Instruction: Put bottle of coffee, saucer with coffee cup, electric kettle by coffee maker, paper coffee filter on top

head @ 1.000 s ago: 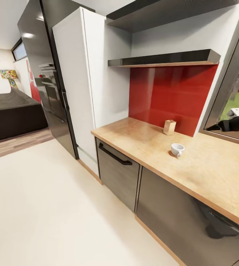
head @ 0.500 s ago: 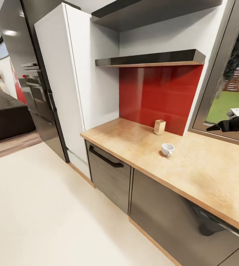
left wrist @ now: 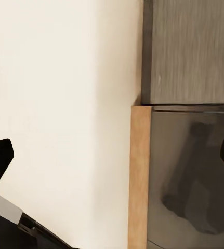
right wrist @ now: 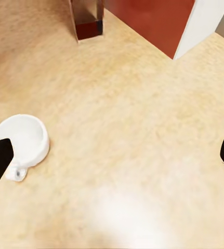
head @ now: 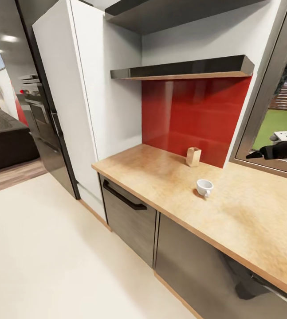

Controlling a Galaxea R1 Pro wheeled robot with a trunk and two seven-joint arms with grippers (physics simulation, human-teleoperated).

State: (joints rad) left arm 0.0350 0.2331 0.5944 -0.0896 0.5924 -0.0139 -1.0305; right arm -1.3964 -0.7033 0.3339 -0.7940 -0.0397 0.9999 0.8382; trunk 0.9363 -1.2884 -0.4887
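View swung closer, coffee cup [right wrist: 22, 141] beside open right pincer [right wrist: 112, 158], untouched

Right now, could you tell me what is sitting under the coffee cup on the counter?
The coffee cup stands directly on the bare wooden countertop, with no saucer beneath it. A small shiny container stands apart behind it, near the red wall panel.
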